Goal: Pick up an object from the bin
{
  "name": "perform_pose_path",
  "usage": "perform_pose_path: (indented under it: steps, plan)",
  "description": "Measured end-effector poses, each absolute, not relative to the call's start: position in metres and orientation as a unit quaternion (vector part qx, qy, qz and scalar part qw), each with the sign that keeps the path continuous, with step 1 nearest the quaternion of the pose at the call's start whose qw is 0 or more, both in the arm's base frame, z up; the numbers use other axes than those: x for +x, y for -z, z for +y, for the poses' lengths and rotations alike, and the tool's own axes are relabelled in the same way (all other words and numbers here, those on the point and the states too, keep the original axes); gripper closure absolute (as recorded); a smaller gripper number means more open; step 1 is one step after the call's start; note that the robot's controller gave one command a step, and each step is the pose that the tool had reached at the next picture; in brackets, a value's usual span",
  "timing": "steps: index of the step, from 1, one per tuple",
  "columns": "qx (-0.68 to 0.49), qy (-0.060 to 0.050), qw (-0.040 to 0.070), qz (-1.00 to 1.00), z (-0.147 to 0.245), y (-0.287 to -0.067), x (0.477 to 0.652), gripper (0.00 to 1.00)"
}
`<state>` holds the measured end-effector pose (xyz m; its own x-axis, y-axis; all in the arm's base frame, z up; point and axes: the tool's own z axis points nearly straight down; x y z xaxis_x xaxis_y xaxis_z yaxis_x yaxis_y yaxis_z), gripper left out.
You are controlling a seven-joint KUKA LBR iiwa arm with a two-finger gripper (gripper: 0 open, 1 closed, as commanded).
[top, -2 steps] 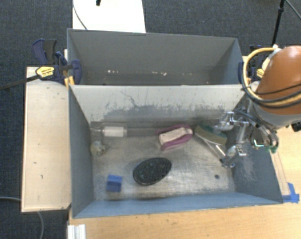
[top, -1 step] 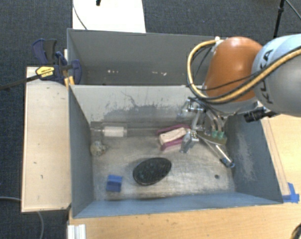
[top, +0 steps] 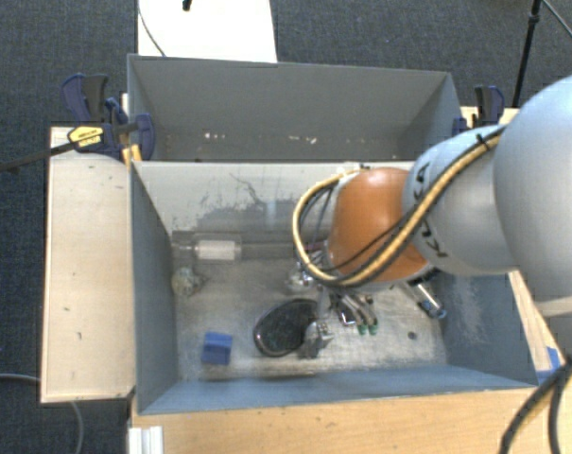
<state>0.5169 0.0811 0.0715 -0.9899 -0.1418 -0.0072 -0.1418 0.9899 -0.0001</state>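
My gripper (top: 318, 331) is low in the front middle of the bin, under the orange wrist cover. It sits at the right edge of a flat black oval thing (top: 281, 327) lying on the floor, and seems to touch it. A small blue cube (top: 216, 348) lies to the left of that, near the front wall. A blue and white pen-like thing (top: 425, 301) pokes out from beneath the arm on the right.
A white cylinder (top: 216, 250) lies toward the back left, with a small pale, clear lump (top: 184, 280) in front of it. The arm and its cables cover the right middle of the bin.
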Motion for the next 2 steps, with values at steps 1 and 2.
perform_pose_path:
  steps: [1, 2]
  plan:
    - [-0.071, 0.000, 0.005, 0.997, 0.081, -0.073, 0.518, 1.00]
    - [-0.169, 0.001, 0.006, 0.986, 0.066, -0.230, 0.585, 1.00]
